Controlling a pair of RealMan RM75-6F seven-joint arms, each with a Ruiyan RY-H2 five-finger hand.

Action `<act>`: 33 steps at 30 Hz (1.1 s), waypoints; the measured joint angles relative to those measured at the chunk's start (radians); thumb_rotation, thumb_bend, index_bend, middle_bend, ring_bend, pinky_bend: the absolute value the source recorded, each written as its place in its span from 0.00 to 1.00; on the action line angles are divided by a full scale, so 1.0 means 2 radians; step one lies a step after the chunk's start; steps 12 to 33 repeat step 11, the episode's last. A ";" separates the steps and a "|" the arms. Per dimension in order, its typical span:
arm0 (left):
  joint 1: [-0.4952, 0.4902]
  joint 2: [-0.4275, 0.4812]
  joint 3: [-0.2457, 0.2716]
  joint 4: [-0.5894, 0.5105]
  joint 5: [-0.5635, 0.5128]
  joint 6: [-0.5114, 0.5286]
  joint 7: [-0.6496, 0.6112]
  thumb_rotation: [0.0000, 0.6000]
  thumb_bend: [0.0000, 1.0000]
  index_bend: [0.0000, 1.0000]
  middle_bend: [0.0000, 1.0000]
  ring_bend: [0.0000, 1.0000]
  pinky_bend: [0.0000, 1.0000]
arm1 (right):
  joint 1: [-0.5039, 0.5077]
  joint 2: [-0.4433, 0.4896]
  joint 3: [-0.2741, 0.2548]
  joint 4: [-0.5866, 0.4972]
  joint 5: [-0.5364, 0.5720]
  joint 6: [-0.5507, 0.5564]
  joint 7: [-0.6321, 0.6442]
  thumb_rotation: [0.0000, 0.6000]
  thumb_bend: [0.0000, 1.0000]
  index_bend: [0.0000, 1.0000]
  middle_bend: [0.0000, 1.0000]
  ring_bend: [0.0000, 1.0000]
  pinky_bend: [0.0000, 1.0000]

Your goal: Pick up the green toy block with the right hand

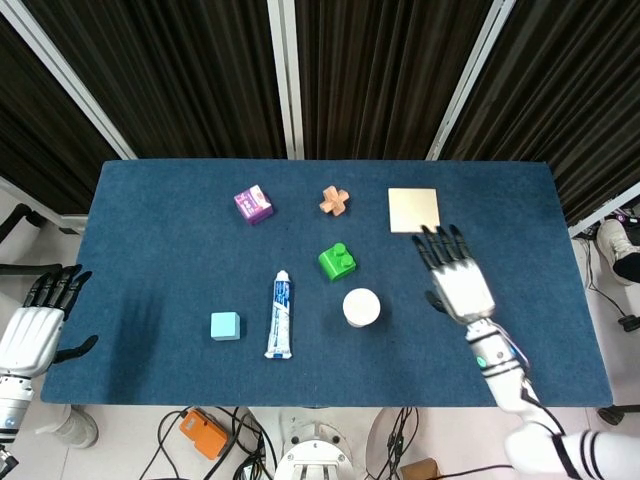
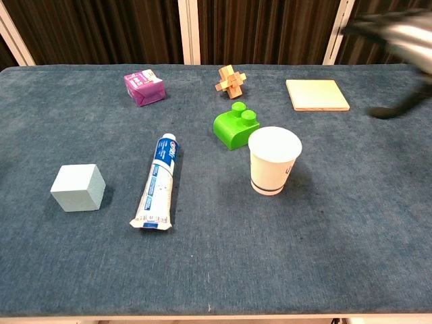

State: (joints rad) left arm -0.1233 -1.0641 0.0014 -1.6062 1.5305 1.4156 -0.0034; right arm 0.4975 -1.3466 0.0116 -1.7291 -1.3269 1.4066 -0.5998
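The green toy block (image 1: 338,261) (image 2: 235,127) lies alone on the blue table, studs up, just behind the white paper cup (image 1: 361,307) (image 2: 273,160). My right hand (image 1: 457,280) (image 2: 398,30) is raised to the right of the block, well apart from it, with its fingers spread and nothing in it. In the chest view only its blurred edge shows at the top right corner. My left hand (image 1: 32,327) hangs off the table's left edge, fingers apart and empty.
A toothpaste tube (image 1: 279,315) and a light blue cube (image 1: 225,325) lie front left. At the back are a purple box (image 1: 253,204), a wooden puzzle (image 1: 335,200) and a flat wooden square (image 1: 414,210).
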 measured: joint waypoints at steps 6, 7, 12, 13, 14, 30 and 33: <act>0.004 -0.004 0.005 -0.001 0.012 0.009 0.010 1.00 0.15 0.00 0.00 0.00 0.01 | -0.130 0.025 -0.077 0.036 -0.064 0.108 0.079 1.00 0.40 0.00 0.00 0.00 0.00; 0.005 -0.005 0.006 0.000 0.016 0.012 0.010 1.00 0.15 0.00 0.00 0.00 0.01 | -0.139 0.026 -0.083 0.042 -0.069 0.114 0.093 1.00 0.40 0.00 0.00 0.00 0.00; 0.010 -0.008 0.012 0.002 0.026 0.022 0.015 1.00 0.15 0.00 0.00 0.00 0.01 | -0.179 0.028 -0.098 0.071 -0.112 0.156 0.113 1.00 0.40 0.00 0.00 0.00 0.00; 0.010 -0.008 0.012 0.002 0.026 0.022 0.015 1.00 0.15 0.00 0.00 0.00 0.01 | -0.179 0.028 -0.098 0.071 -0.112 0.156 0.113 1.00 0.40 0.00 0.00 0.00 0.00; 0.010 -0.008 0.012 0.002 0.026 0.022 0.015 1.00 0.15 0.00 0.00 0.00 0.01 | -0.179 0.028 -0.098 0.071 -0.112 0.156 0.113 1.00 0.40 0.00 0.00 0.00 0.00; 0.010 -0.008 0.012 0.002 0.026 0.022 0.015 1.00 0.15 0.00 0.00 0.00 0.01 | -0.179 0.028 -0.098 0.071 -0.112 0.156 0.113 1.00 0.40 0.00 0.00 0.00 0.00; 0.010 -0.008 0.012 0.002 0.026 0.022 0.015 1.00 0.15 0.00 0.00 0.00 0.01 | -0.179 0.028 -0.098 0.071 -0.112 0.156 0.113 1.00 0.40 0.00 0.00 0.00 0.00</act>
